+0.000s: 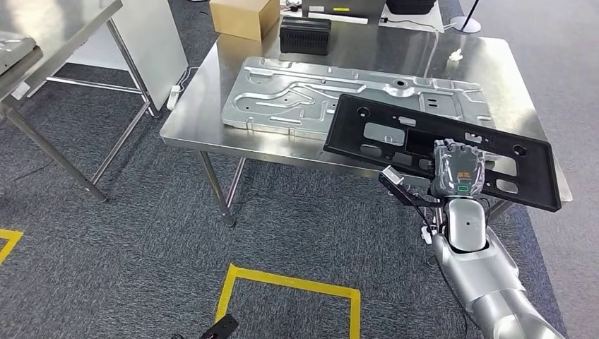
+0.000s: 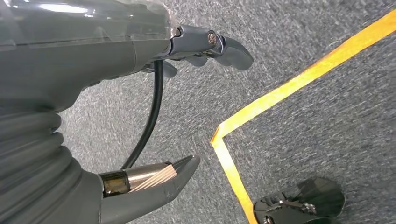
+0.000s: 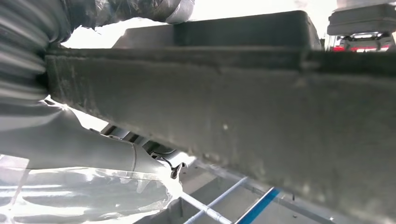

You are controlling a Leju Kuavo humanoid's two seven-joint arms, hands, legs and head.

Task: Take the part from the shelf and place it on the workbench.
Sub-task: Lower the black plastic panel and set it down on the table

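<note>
right hand point(image 1: 459, 168) fingers clamping the black plastic panel point(image 1: 395, 131) at its near edge, long axis running sideways over the workbench point(image 1: 205, 106). left hand point(image 2: 93, 93) fingers hanging apart, gripping nothing.

Workshop; steel workbench point(image 1: 212, 106); floor tape point(image 1: 289, 282)

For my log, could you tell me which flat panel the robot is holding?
The black plastic panel with cutouts, gripped by the right hand; the silver stamped metal panel lies on the workbench.

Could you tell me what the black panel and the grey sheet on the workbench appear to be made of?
Black panel, gripped by the right robot hand: probably moulded plastic, matte, with cut-outs. Grey sheet: likely stamped metal, dull sheen, pressed ribs. Workbench: apparently brushed steel, softly reflective.
</note>
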